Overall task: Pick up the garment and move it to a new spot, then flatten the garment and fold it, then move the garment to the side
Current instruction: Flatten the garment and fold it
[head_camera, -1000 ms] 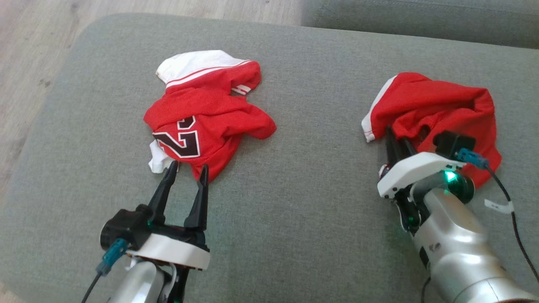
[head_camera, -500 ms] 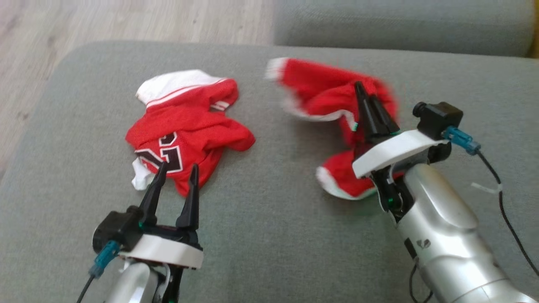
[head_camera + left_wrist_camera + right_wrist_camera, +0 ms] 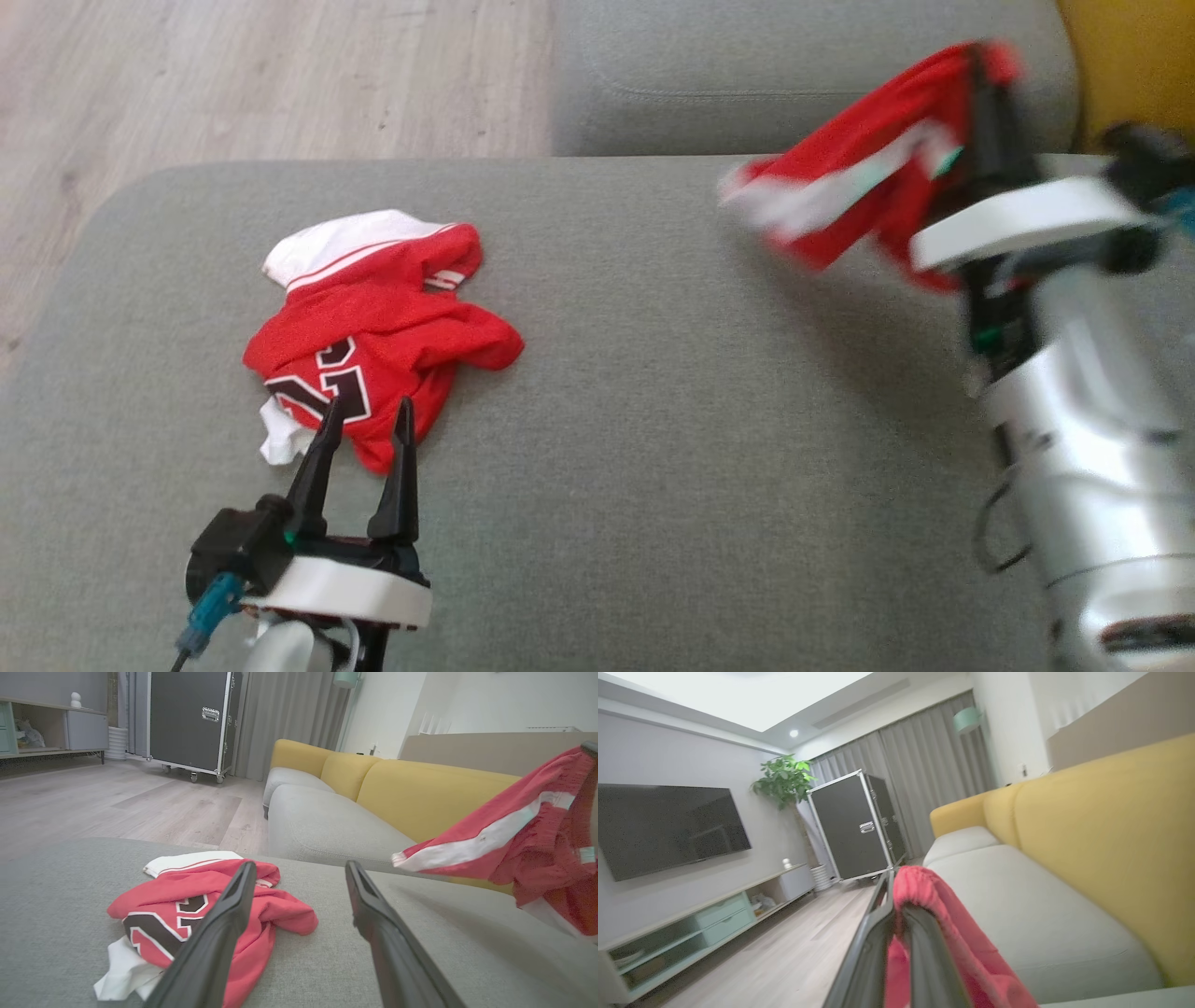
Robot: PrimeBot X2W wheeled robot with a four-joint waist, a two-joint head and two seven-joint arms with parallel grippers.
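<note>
Head view: red garment (image 3: 864,149), perhaps crumpled.

Two long, tapering black fingers are carried by the left gripper (image 3: 369,406) and by the blurred right gripper (image 3: 980,65). Each pair is rooted in a flat white plate (image 3: 341,590). Beside the left plate a black camera block (image 3: 238,546) is mounted, with a teal connector (image 3: 210,611) plugged in. Below the right plate a glossy silver forearm (image 3: 1092,448) is seen, a thin dark cable (image 3: 980,537) looped beside it.

Blur smears the red garment (image 3: 873,149) and the right gripper (image 3: 982,65) clamping it; the right edge crops the forearm (image 3: 1092,420).
</note>
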